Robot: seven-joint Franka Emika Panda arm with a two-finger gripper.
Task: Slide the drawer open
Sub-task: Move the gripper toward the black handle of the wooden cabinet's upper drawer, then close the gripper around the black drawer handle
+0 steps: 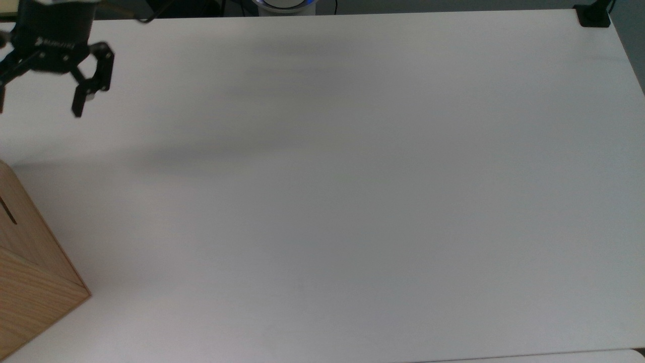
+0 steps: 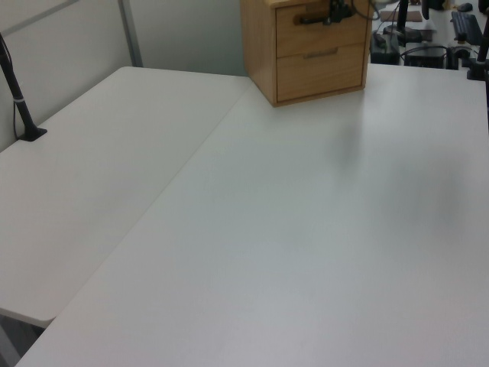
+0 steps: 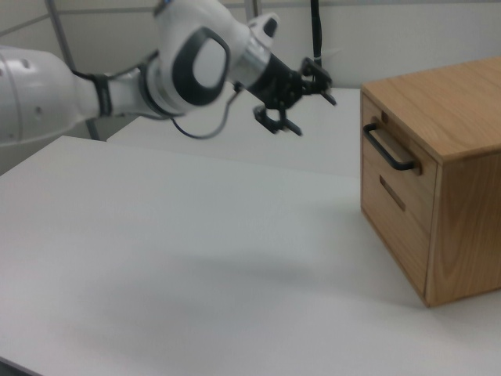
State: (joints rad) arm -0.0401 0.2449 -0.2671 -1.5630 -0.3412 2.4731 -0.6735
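Note:
The drawer (image 3: 369, 157) is the upper front of a pale-wood cabinet (image 3: 462, 196) and sits flush, shut, with a black bar handle (image 3: 389, 149). In the left view the drawer (image 2: 306, 32) and its handle (image 2: 315, 17) show at the top edge. My gripper (image 3: 315, 116) hangs open in the air, to the right view's left of the cabinet and above handle height, touching nothing. From above, the gripper (image 1: 38, 106) is at the far left, a short way from the cabinet. In the left view the gripper (image 2: 338, 11) overlaps the handle's right end.
Below the drawer is a second front with a narrow slot (image 3: 391, 193). The white table (image 1: 352, 201) stretches wide to the top view's right. A black clamp post (image 2: 19, 107) stands at the left view's left, and the white arm (image 3: 117, 86) reaches in from the right view's left.

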